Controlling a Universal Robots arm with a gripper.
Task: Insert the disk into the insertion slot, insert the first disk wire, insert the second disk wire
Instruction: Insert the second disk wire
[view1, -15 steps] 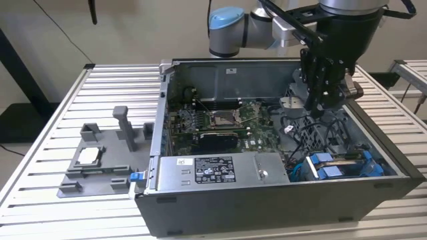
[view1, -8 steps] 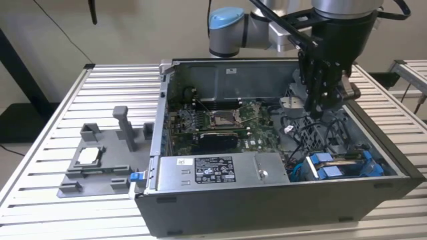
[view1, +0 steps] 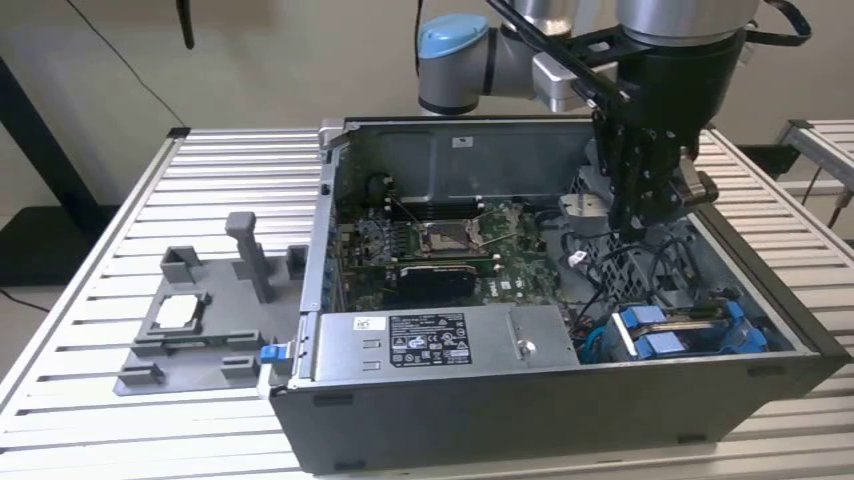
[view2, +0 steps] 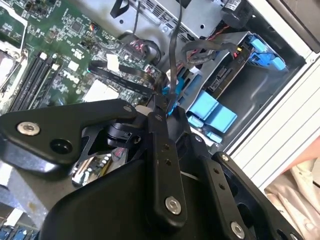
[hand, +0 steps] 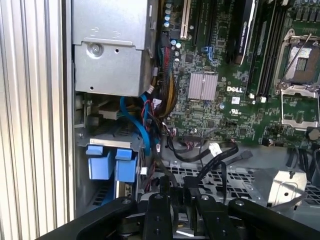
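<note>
The disk (view1: 683, 322) lies low in the open case's corner on the exterior view's right, with its blue carrier tabs (view1: 654, 333) facing outward. It sits inside the grey metal insertion slot (view2: 248, 86), and a black cable is plugged into its connector edge (view2: 220, 81). My gripper (view1: 650, 222) hangs inside the case above and behind the disk. Its fingers (view2: 156, 116) are part open around the end of a thin black disk wire (view2: 172, 60), a short way from the connector edge. The blue tabs (hand: 111, 162) and my fingertips (hand: 163, 189) also appear in the first wrist view.
A grey power-supply box (view1: 441, 338) fills the case's front. The green motherboard (view1: 454, 240) lies behind it, with loose black cables (hand: 210, 155) near a perforated bracket (hand: 235, 182). A grey fixture (view1: 200, 325) stands on the slatted table at the exterior view's left.
</note>
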